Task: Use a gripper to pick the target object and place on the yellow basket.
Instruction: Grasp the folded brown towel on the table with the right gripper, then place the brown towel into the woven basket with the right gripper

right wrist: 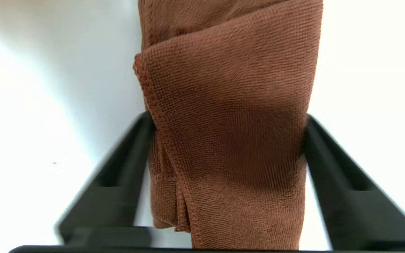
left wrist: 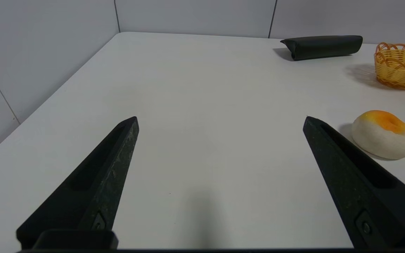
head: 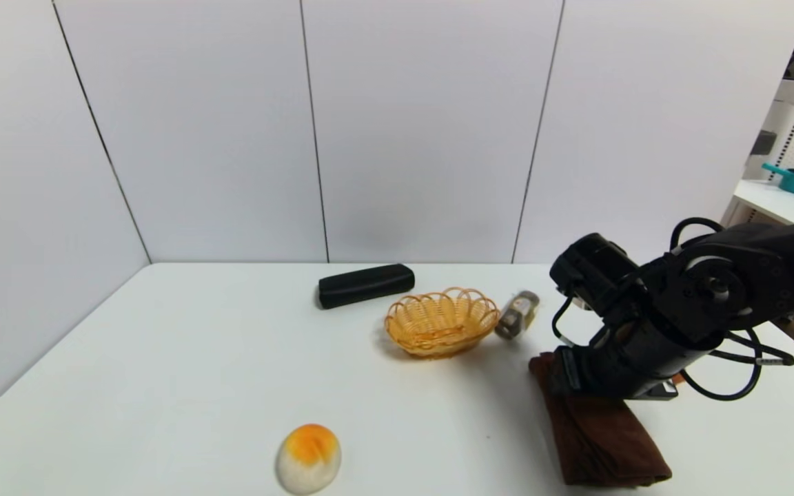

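My right gripper (right wrist: 229,131) is down over the brown towel (right wrist: 230,98), its two fingers astride the cloth with a tip against each long edge; I have the folded width between them, though how firmly it is pinched I cannot tell. The towel lies on the white table (head: 183,386), at the right side, lengthwise away from me. I judge the step in hand to be the grasp itself, lift still to do. Next: close until the folds bunch and bite, then raise straight up, high enough that the hanging ends clear the basket's looped rim. The basket (head: 442,327) sits farther back and to the left, upright, with a small metallic object (head: 517,315) just beside its right end, which a trailing end might knock. The cloth is longer than the basket, so I expect to lower it along the oval and let the ends drape. Left gripper (left wrist: 220,121) idle over the table's left part, fingers wide apart, nothing between. Hard to make out: in the head view my own arm hides the towel's middle and the fingertips; the right wrist view cuts off both towel ends; a bit of orange behind the wrist I cannot identify.
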`<state>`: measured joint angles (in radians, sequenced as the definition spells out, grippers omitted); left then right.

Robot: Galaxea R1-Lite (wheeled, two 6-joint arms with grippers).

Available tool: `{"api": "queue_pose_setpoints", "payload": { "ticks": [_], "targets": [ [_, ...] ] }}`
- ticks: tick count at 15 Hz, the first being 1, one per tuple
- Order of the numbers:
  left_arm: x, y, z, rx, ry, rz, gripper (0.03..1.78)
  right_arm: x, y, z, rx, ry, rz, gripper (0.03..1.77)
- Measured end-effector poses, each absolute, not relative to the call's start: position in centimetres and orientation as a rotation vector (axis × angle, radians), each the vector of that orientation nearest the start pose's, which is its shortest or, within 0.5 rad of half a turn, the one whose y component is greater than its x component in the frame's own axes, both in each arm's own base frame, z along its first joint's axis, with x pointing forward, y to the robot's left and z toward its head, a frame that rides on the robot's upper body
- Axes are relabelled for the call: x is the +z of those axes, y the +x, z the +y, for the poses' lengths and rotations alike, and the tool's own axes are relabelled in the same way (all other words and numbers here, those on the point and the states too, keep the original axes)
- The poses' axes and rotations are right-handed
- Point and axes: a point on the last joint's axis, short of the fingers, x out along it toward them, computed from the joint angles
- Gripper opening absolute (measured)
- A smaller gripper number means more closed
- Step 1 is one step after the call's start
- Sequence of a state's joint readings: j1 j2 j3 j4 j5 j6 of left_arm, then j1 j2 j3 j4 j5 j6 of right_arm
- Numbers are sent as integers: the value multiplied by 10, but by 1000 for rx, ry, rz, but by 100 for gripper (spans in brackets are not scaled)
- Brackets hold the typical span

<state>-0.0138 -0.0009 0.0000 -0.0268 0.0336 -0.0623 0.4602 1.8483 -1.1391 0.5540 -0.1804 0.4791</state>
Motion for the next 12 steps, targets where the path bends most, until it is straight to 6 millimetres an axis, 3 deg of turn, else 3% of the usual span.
{"api": "queue_pose_setpoints", "payload": {
  "ticks": [4, 5, 6, 12],
  "targets": [
    [78, -23, 1, 19, -63, -28, 169, 125, 270, 125, -68, 19, 1247, 72],
    [78, -23, 1, 19, -63, -28, 169, 123, 270, 126, -71, 16, 1255, 36],
    [78, -23, 1, 19, -63, -28, 169, 121, 271, 126, -74, 15, 1262, 24],
    [78, -23, 1, 19, -63, -29, 169, 127, 270, 125, -68, 25, 1244, 24]
  ]
}}
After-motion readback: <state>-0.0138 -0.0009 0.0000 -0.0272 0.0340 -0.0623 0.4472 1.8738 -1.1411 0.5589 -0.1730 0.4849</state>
